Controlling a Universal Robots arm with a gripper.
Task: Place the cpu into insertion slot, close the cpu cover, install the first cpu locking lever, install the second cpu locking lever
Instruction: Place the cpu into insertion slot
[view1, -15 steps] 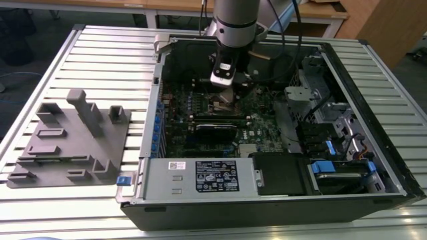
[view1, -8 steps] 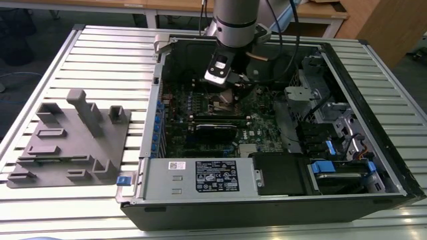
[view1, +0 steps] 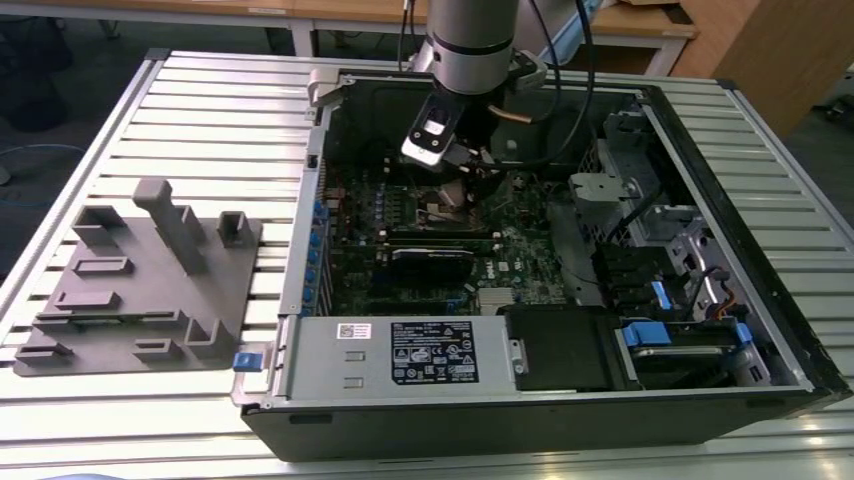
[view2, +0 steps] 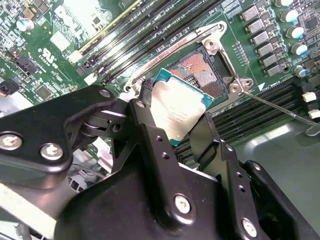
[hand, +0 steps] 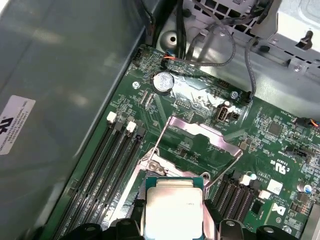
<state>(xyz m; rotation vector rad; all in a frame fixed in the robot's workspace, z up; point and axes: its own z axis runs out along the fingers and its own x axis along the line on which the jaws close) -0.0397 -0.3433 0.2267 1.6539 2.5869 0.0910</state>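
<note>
My gripper (view2: 172, 111) is shut on the cpu (view2: 177, 107), a flat square chip with a dull silvery top and a green rim, gripped by its edges between two black fingers (view2: 144, 117). The chip hangs tilted just above the insertion slot (view2: 200, 72), whose brownish-gold contact field lies uncovered. In the first wrist view the cpu (hand: 172, 207) hides most of the socket. Beyond it the silvery cpu cover (hand: 200, 132) stands raised open. A thin wire locking lever (view2: 275, 105) sticks out unlatched beside the socket. In the exterior view the gripper (view1: 447, 165) reaches down into the open computer case.
The open black computer case (view1: 787, 330) lies on a slatted metal table (view1: 200, 120). Long black memory slots (view2: 150, 35) flank the socket. A drive cage and cables (view1: 627, 190) fill the exterior view's right. A grey fixture plate (view1: 147, 290) lies at its left.
</note>
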